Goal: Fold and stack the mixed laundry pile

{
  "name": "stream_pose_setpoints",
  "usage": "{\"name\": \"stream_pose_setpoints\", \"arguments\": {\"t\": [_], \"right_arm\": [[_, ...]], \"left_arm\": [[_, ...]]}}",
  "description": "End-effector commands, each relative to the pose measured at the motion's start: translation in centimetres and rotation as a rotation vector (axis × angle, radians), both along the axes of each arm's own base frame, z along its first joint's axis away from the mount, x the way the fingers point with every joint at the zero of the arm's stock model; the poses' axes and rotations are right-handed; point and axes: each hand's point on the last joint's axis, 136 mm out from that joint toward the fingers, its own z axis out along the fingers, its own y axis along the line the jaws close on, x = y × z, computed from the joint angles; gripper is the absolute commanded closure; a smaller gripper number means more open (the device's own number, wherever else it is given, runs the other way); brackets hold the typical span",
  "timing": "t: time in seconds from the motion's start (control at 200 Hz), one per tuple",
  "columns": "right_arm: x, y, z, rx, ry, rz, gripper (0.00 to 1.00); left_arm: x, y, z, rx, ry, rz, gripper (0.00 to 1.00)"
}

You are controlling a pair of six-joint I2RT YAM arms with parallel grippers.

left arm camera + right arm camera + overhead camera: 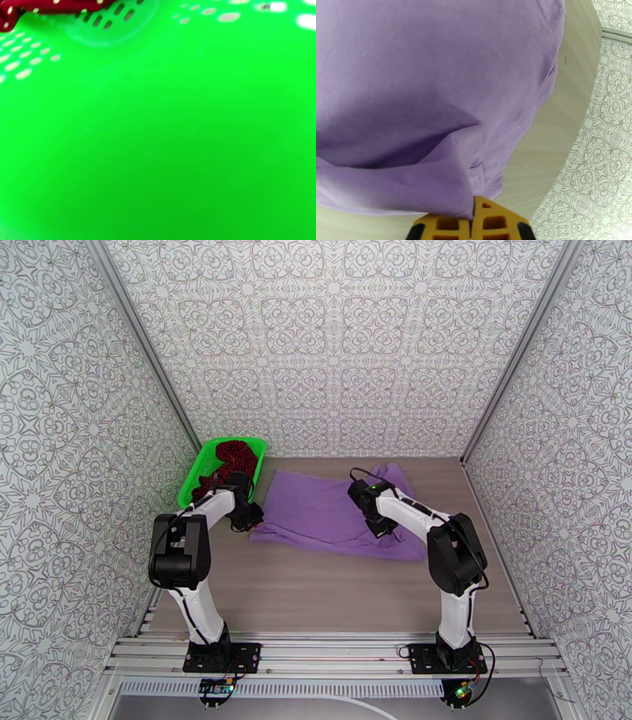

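Observation:
The lavender T-shirt (316, 512) lies spread on the wooden table, with a fold rising toward the back right. My right gripper (381, 526) sits low on its right part. In the right wrist view the yellow fingers (489, 223) are pressed together on a pinched fold of the purple cloth (434, 98), so the gripper (473, 219) is shut on it. The dark red speckled garment (233, 457) is bunched inside the green basket (192, 477). My left gripper (250, 517) hangs at the basket's near right corner, by the T-shirt's left edge; its jaws are hidden. The left wrist view looks at the green basket wall (158, 138) from very close, with a strip of red garment (39, 6) at the top left.
Patterned walls enclose the table on three sides, with metal corner posts (150, 350) at the back. Bare wood (316, 587) stretches between the T-shirt and the arm bases. The basket stands against the left wall.

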Motion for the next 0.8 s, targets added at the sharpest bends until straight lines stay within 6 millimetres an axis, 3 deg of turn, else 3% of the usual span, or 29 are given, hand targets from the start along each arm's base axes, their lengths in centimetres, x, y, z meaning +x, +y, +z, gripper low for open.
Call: {"name": "stream_pose_setpoints", "arguments": {"t": [0.0,0.09,0.18,0.435,0.555,0.66,0.795], "right_arm": [[0.4,0.1,-0.2,0.015,-0.016,-0.051,0.96],[0.5,0.1,-0.1,0.024,-0.027,-0.07,0.8],[0.6,0.0,0.3,0.042,-0.045,-0.098,0.63],[1.6,-0.5,2.0,0.124,-0.13,-0.206,0.4],[1.3,-0.8,2.7,0.181,-0.15,-0.247,0.34],[-0.3,-1.4,2.7,0.222,-0.146,-0.288,0.31],[-3.4,-2.2,1.3,0.318,-0.123,-0.356,0.41]], "left_arm": [[-0.5,-0.9,0.0,-0.002,0.033,-0.025,0.46],[-0.3,-1.3,0.9,0.001,0.02,-0.038,0.3],[-0.1,-1.5,1.9,0.008,0.003,-0.05,0.23],[-0.6,-2.1,5.1,0.038,-0.044,-0.086,0.05],[-1.3,-2.5,7.0,0.057,-0.083,-0.124,0.01],[-2.5,-2.5,8.3,0.089,-0.107,-0.163,0.01],[-4.7,-2.1,7.9,0.121,-0.097,-0.176,0.02]]}}
